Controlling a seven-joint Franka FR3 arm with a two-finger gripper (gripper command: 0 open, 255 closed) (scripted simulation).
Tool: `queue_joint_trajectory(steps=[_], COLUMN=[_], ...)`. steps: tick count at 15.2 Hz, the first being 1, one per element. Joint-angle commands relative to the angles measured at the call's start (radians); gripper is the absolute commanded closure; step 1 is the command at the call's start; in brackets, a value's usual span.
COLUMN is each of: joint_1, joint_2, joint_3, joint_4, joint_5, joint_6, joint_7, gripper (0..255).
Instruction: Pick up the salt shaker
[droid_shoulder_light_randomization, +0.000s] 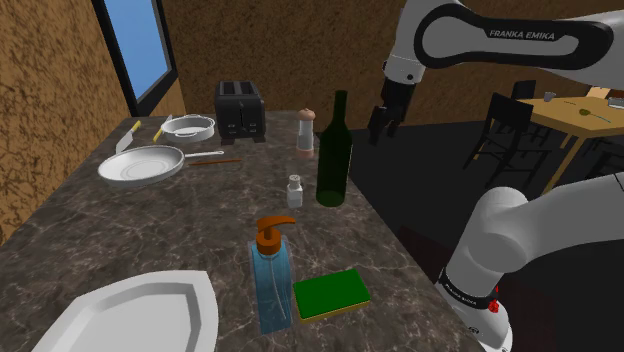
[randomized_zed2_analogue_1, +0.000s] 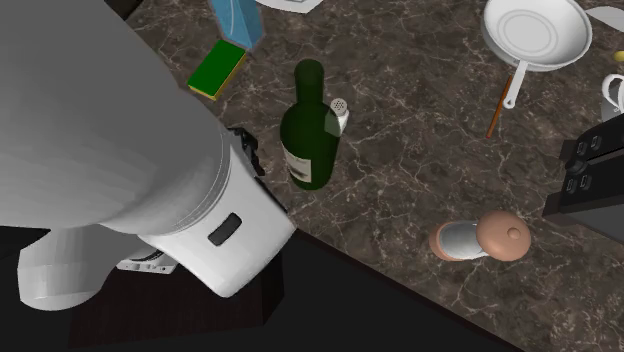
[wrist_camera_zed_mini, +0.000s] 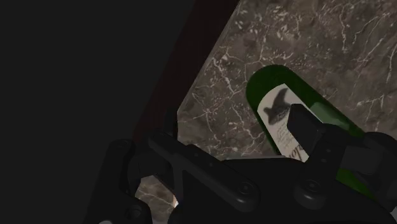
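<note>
**Gripper state.** The gripper (droid_shoulder_light_randomization: 385, 122) hangs in the air with its fingers apart and nothing between them.

**Gripper position.** It is above counter (droid_shoulder_light_randomization: 200, 215) height and just outside the counter's long edge. In the wrist view this edge runs diagonally beneath the fingers, with dark floor on the outer side.

**Target position.** The shaker (droid_shoulder_light_randomization: 295, 190) is small and white with a grey perforated cap. It stands upright on the counter, inward from the edge.

**Obstruction.** The green bottle (droid_shoulder_light_randomization: 333, 150) stands upright between the gripper and the shaker, just beside the shaker and much taller than it. In the wrist view one finger overlaps the bottle's label.

**Other objects.**
- A mill (droid_shoulder_light_randomization: 305, 130) stands beyond the bottle, near the toaster (droid_shoulder_light_randomization: 240, 108).
- A dispenser (droid_shoulder_light_randomization: 272, 275) and sponge (droid_shoulder_light_randomization: 331, 293) sit near the edge, toward the stand.

**Open room.** Bare counter lies on the shaker's far side, up to the pan (droid_shoulder_light_randomization: 142, 165). There is also a gap between the bottle and the mill.
</note>
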Motion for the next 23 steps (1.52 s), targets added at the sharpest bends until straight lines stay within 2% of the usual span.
queue_joint_trajectory(steps=[1, 12, 20, 23], joint_1=[0.000, 0.071, 0.109, 0.112], joint_2=[0.000, 0.341, 0.626, 0.643], joint_3=[0.000, 0.171, 0.273, 0.278], joint_4=[0.000, 0.168, 0.379, 0.366], joint_5=[0.000, 0.079, 0.074, 0.072], joint_6=[0.000, 0.109, 0.139, 0.166], joint_7=[0.000, 0.183, 0.316, 0.322], gripper=[0, 0, 0, 0])
